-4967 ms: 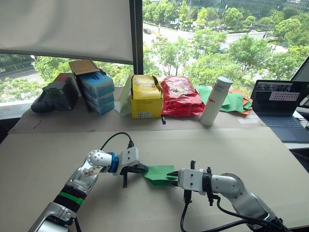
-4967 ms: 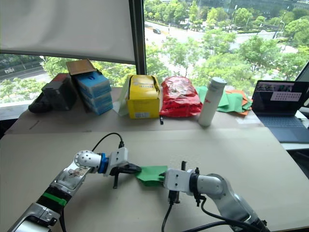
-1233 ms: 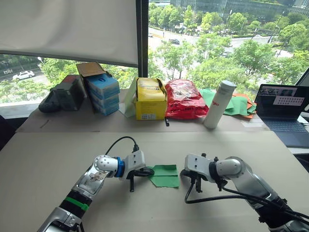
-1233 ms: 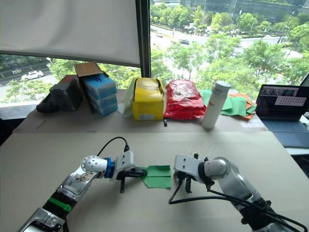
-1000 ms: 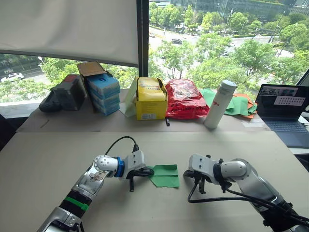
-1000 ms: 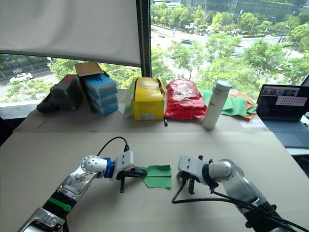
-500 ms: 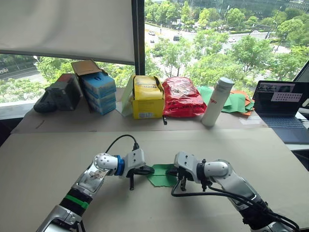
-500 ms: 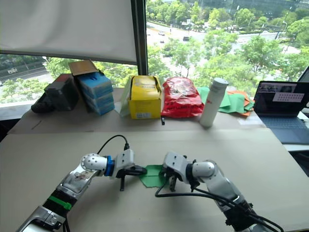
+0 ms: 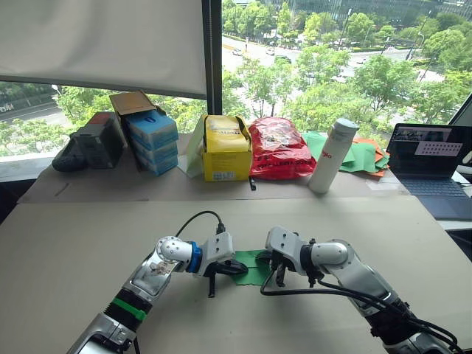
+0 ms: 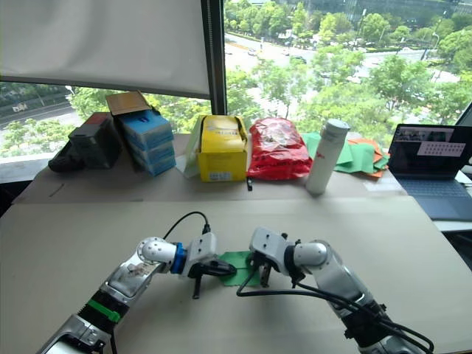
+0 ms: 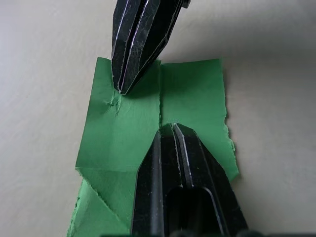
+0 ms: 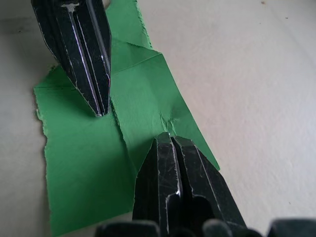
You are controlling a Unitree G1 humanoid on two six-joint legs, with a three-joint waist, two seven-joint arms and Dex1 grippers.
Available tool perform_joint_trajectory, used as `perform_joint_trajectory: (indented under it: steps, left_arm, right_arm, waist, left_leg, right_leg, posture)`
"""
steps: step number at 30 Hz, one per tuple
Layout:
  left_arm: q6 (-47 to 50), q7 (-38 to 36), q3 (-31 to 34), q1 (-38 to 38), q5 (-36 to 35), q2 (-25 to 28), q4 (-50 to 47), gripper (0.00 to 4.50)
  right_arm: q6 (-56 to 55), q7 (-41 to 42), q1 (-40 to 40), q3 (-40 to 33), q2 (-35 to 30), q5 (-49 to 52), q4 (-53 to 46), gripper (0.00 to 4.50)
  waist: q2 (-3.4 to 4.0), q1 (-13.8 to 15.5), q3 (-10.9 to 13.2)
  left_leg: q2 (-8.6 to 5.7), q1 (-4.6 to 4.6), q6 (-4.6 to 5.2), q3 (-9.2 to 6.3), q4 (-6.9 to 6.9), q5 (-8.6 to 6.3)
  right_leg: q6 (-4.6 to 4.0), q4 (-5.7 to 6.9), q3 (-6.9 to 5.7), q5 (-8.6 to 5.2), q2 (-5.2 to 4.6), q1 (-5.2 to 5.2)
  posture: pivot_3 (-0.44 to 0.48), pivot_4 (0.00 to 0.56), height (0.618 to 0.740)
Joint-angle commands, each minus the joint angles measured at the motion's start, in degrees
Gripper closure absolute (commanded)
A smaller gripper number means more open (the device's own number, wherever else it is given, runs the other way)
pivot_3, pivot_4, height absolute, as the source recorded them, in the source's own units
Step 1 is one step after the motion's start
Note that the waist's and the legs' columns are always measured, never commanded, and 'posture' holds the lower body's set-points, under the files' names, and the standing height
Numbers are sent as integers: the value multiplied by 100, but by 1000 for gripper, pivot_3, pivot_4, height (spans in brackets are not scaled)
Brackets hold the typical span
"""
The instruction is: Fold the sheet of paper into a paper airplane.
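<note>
The sheet of paper (image 9: pixel 253 268) lay flat on the tan table (image 9: pixel 88 251), at about six o'clock from the yellow box (image 9: pixel 226 150) on the back ledge and directly between my two hands. My left gripper (image 11: pixel 168 129) had its fingers pressed together into a single wedge, tip down on the green surface beside the centre seam. My right gripper (image 12: pixel 169 137) was likewise clenched with nothing between its fingers, and its tip bore on the paper where a small pucker showed. Neither hand grasped the sheet; both pinned it from opposite sides, the tips near each other but apart.

In the wrist views the paper showed two flaps meeting along a middle line, a diagonal fold at one end, and a ragged, torn-looking edge along one long side. I judged it to be very light and thin, limp except where creases stiffened it, and easy to tear or crumple under a hard fingertip. It would probably slide on the smooth table if pushed sideways without a second point holding it down. It was not yet a paper airplane, only a partly folded packet.

To take hold I would choose a free flap edge near the seam, slipping one finger beneath it, while the other hand pressed on the thicker folded layers rather than on the ragged margin.
</note>
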Motion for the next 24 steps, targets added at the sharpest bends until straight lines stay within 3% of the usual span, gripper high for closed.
perform_joint_trajectory:
  steps: [1,5,15,24]
  left_arm:
    - [-128,105,-162,-84,322,25,249,4500]
    - [-135,136,-150,-95,384,94,354,4500]
    - [456,133,427,-163,-475,-139,-189,4500]
    - [211,141,143,-83,-45,-44,48,4500]
  right_arm:
    - [334,97,232,268,-120,-143,113,4471]
    - [402,86,267,292,-135,-187,25,4471]
    - [416,67,299,311,-150,-218,27,4471]
    - [487,42,300,358,-128,-197,-31,4471]
  waist:
    - [0,0,0]
    - [-1,2,-1]
    - [-1,-18,-1]
    - [-1,-27,-1]
  left_leg:
    - [0,2,0,1,0,0]
    - [1,7,0,0,0,0]
    - [3,2,-1,0,0,0]
    - [3,1,-1,3,0,1]
  right_leg:
    - [0,0,1,0,1,2]
    - [0,0,0,0,0,6]
    - [0,1,2,0,1,0]
    - [1,0,2,0,5,0]
  posture:
    - [0,150,740]
    - [0,150,740]
    - [0,150,740]
    - [0,150,740]
